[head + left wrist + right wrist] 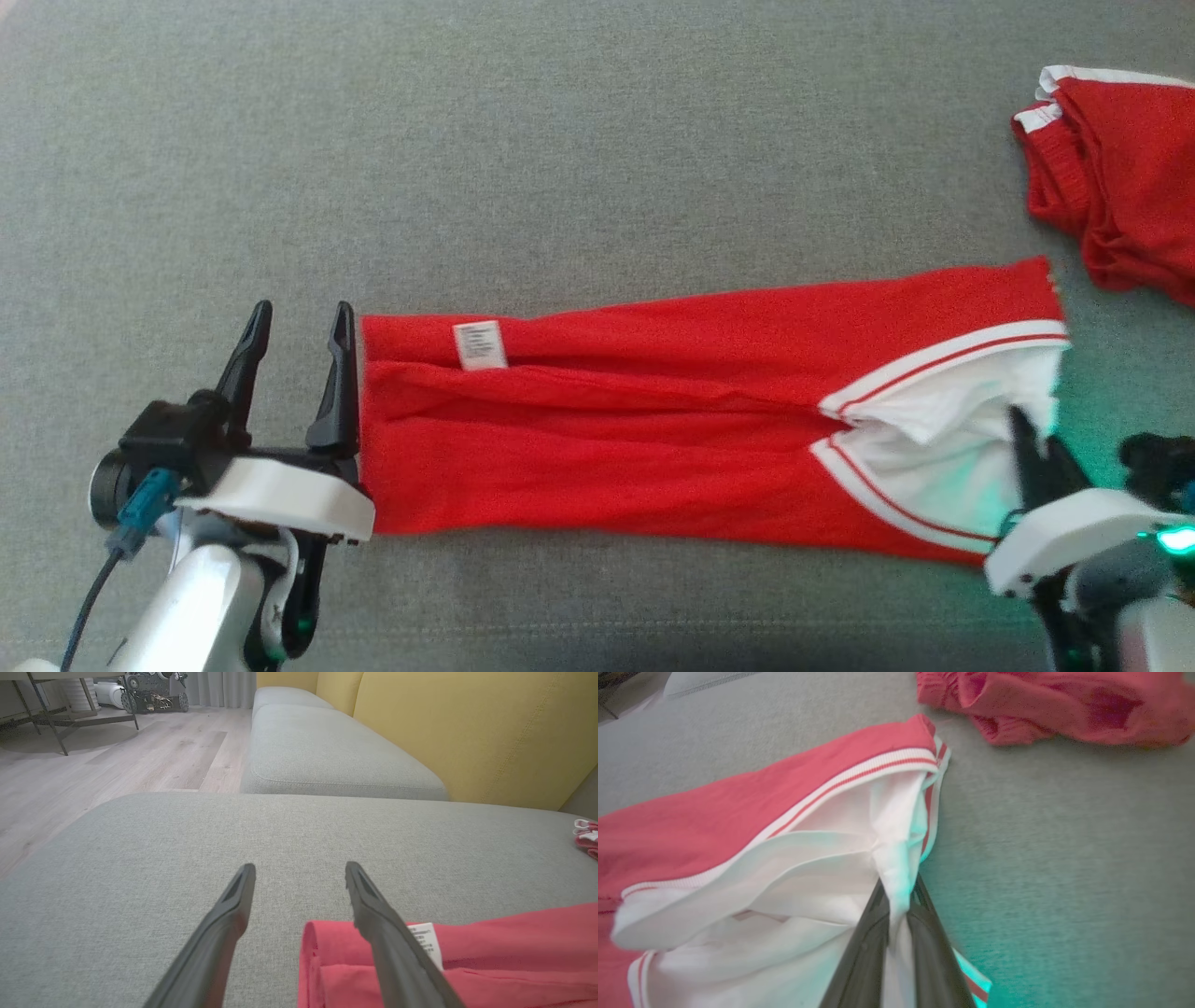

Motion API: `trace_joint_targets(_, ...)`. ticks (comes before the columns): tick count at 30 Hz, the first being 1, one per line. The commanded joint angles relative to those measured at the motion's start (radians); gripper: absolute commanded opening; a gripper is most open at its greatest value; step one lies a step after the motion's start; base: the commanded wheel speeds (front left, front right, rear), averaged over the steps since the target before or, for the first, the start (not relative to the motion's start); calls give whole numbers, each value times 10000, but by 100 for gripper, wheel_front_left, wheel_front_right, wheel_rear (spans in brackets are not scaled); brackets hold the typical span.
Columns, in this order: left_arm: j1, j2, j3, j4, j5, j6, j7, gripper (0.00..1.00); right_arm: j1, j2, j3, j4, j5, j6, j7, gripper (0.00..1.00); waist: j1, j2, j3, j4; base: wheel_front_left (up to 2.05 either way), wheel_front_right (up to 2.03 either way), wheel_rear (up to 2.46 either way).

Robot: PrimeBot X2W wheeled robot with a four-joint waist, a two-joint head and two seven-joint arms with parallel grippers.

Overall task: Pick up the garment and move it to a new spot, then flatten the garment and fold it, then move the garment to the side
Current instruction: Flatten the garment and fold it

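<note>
Left gripper (302, 314): standing released at the left end of the grey cushion (560, 140), jaws spread wide, its inner finger running along the left edge of the garment (607, 429). In its own wrist view, left gripper (301, 868) is showing one finger over bare cushion (140, 858) and the other crossing the rolled red edge of the garment (514, 952). Whether that finger is touching the cloth cannot be told. Garment: lying stretched lengthwise across the cushion as a long red band, folded along its length, a seam-like crease running down the middle. Label (480, 345): small, white, lying face up near the garment's left end, partly hiding behind the finger in the left wrist view (423, 933). Toward the right the red is giving way to white striped trim and white inner fabric, bunching up and lifting slightly. Right gripper (1038, 439): clenching a fold of that white fabric at the garment's right end; in the right wrist view the gripper (899, 891) is pinching the cloth between its closed fingers, the garment (714, 826) spreading away to the left. Second garment (1120, 187): red with white trim, lying crumpled at the far right of the cushion, apart from the first.
</note>
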Motion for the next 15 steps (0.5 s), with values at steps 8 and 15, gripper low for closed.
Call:
trace_joint_targets(8,-300,113,494,-227,61,-20,-125,100,45,-468,-288,-1451,53,-9,393,0,0,0,-151,-40,0,0,0)
trace_joint_targets(15,-186,60,489,-183,10,-79,-128,100,-355,-399,1539,-3612,236,-9,1355,0,0,0,-597,-137,0,0,0)
